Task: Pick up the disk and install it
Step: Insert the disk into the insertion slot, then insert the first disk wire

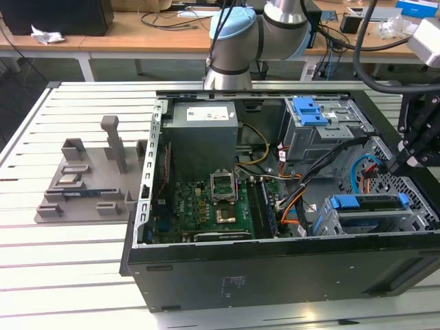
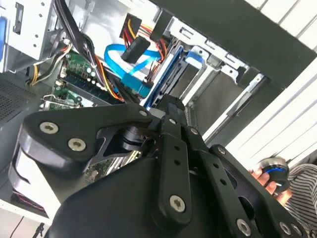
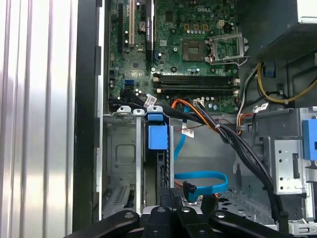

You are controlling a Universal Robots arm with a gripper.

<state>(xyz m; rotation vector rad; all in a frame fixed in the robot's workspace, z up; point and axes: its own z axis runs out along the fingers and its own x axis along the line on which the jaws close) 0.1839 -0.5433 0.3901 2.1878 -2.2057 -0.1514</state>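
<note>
The disk (image 1: 368, 203) stands on edge in the drive cage at the front corner of the open computer case, on the exterior view's right, with its blue bracket on top. Both wrist views look along its blue-framed edge, the disk (image 3: 157, 136) sitting in a metal slot and the disk (image 2: 174, 74) running away from the camera. My gripper (image 1: 402, 161) hangs just above that cage. In the wrist views my gripper (image 3: 173, 196) (image 2: 166, 101) sits at the disk's near end, its fingers drawn close together on the edge.
Black, orange and blue cables (image 3: 203, 178) run beside the cage. The case also holds a motherboard (image 1: 206, 206), a grey power supply (image 1: 203, 134) and an upper cage with a blue latch (image 1: 309, 110). A grey fixture (image 1: 89, 179) lies outside. A person's hand (image 2: 270, 176) shows nearby.
</note>
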